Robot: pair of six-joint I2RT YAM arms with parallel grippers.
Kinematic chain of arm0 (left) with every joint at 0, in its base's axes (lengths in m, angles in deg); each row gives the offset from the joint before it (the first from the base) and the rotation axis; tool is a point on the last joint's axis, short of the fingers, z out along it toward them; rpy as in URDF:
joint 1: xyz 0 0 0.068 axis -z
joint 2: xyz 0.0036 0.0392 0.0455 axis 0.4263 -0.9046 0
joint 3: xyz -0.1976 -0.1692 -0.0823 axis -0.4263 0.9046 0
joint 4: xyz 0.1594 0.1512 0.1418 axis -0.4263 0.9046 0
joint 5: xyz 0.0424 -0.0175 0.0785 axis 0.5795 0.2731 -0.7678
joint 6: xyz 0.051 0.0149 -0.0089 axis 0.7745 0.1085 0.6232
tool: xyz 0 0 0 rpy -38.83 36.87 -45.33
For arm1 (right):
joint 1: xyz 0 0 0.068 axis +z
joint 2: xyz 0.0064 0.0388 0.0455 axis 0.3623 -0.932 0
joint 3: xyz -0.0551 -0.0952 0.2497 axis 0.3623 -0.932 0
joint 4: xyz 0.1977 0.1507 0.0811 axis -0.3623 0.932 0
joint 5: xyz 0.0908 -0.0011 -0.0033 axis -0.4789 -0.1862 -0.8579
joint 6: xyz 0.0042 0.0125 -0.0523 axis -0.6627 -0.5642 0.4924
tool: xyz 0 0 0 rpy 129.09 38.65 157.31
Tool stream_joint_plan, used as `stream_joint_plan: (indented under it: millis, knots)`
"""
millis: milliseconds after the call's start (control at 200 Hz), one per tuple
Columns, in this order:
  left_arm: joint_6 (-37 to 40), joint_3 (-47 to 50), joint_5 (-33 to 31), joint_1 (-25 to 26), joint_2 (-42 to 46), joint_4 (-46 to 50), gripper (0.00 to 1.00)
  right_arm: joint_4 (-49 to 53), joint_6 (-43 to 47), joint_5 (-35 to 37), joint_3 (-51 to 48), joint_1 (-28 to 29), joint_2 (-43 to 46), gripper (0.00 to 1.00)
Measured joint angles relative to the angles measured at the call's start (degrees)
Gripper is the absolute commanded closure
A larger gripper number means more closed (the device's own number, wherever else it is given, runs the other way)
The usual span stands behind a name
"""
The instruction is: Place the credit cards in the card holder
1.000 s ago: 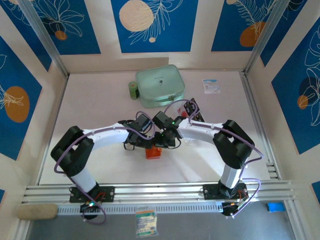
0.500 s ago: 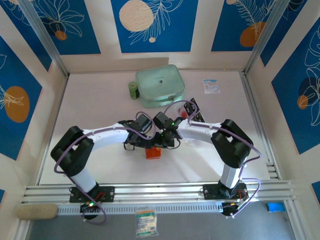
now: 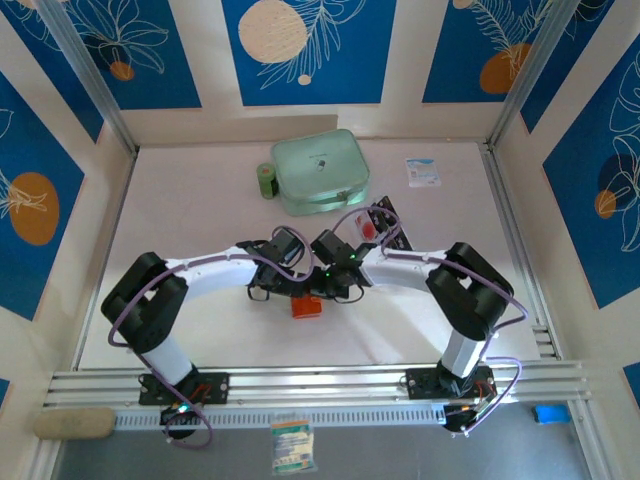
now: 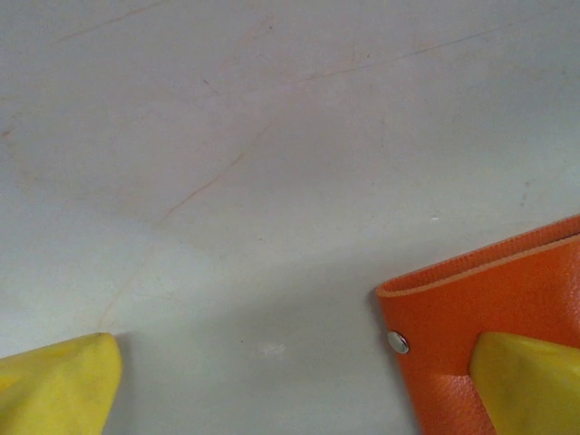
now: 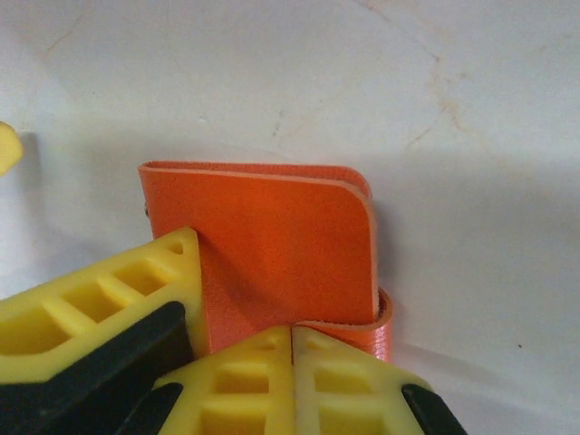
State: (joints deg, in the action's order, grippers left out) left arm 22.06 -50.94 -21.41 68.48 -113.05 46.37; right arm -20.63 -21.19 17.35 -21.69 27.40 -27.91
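The card holder [image 3: 306, 306] is a small orange wallet lying folded on the white table between the two arms. My left gripper [image 3: 296, 291] stands wide open over it. In the left wrist view the left gripper [image 4: 290, 390] has one yellow finger [image 4: 521, 381] resting on the card holder [image 4: 489, 308] and the other off to the side on bare table. My right gripper [image 5: 292, 362] is shut, its tips against the near edge of the card holder [image 5: 272, 240], whose top flap is slightly raised. The credit cards [image 3: 387, 222], black with red, lie behind the right arm, partly hidden by a cable.
A mint-green zip case [image 3: 320, 170] sits at the back with a green roll [image 3: 266, 180] on its left. A white-and-blue packet [image 3: 423, 172] lies at the back right. The left gripper's finger [image 5: 118, 308] crowds the wallet beside my right fingers.
The right arm has shifted slightly and its cable has moved. The wallet and the left arm stay where they were.
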Motion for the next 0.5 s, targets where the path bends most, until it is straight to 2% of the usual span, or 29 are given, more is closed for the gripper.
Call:
stream_joint_plan:
  millis: [500]
  knots:
    - [0.0,0.0,0.0,0.0,0.0,0.0,0.0,-16.1,-6.3,-9.1,-10.4,-5.0,2.8,1.0]
